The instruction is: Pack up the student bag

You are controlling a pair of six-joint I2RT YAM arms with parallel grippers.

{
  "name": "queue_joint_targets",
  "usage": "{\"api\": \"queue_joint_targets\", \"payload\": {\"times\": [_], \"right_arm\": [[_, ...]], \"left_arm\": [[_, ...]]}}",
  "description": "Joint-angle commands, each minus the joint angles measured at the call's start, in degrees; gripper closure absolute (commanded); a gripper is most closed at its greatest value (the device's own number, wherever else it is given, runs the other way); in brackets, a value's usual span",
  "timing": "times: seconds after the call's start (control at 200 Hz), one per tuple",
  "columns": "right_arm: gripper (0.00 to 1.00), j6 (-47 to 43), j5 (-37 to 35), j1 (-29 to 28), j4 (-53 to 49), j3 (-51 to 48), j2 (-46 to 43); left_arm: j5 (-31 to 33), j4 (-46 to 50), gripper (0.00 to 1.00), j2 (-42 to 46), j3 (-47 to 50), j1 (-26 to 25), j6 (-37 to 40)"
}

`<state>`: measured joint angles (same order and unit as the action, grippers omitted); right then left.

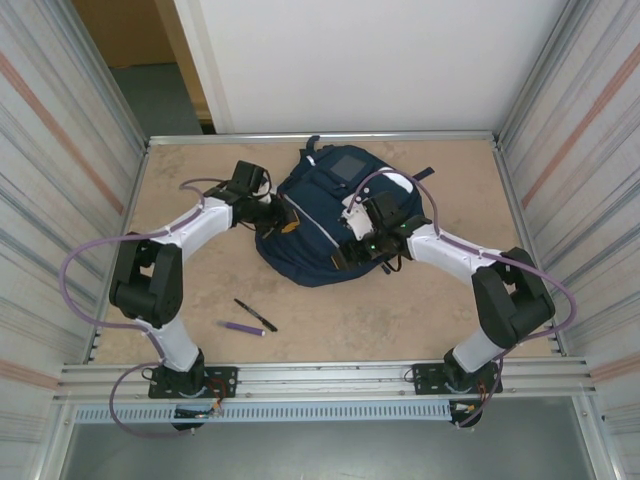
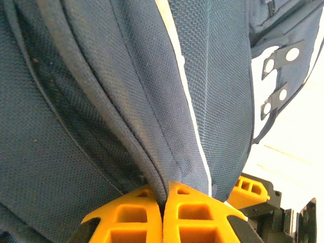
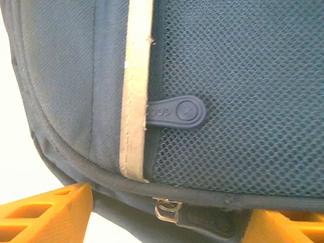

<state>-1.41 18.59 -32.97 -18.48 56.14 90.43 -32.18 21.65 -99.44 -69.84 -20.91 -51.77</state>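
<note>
On the navy-blue fabric student bag (image 1: 312, 245), your left gripper (image 2: 163, 200) pinched cloth, right gripper (image 3: 167, 212) gaped around the dark zipper pull (image 3: 201, 223); clamping looked next.

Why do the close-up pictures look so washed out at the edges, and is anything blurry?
Left wrist view: the table beside the backpack is blown out to white, weave sharp. Right wrist view: same white glare at the left edge, zip tab crisp. Top view: even light, faint shadows, nothing blurred.
</note>
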Motion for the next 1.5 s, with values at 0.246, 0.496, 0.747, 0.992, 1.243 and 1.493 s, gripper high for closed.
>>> {"api": "queue_joint_targets", "payload": {"times": [0.246,0.496,0.747,0.992,1.243,1.493], "right_arm": [[0.75,3.5,-3.7,-4.2,-2.0,0.6,-1.7],[0.98,15.2,3.4,-7.8,5.6,2.8,0.0],[0.93,27.2,5.8,-10.4,13.9,4.2,3.7],[0.72,31.7,-1.7,-14.6,14.7,6.4,6.0],[0.53,23.1,-4.9,-11.7,10.2,-1.0,-3.2],[0.45,18.2,-12.7,-6.6,6.2,-7.5,-17.8]], "left_arm": [[-4.9,-4.4,1.0,1.5,0.7,-1.5,-3.2],[-2.0,-6.3,1.0,2.1,1.2,-2.6,-4.2],[1.4,-7.1,1.0,2.2,2.2,-5.0,-4.9],[3.0,-7.9,1.0,1.1,2.3,-7.0,-5.2],[4.6,-6.5,0.94,2.6,4.1,-4.2,-2.6],[5.0,-0.6,0.72,8.1,3.5,-3.9,13.2]]}}
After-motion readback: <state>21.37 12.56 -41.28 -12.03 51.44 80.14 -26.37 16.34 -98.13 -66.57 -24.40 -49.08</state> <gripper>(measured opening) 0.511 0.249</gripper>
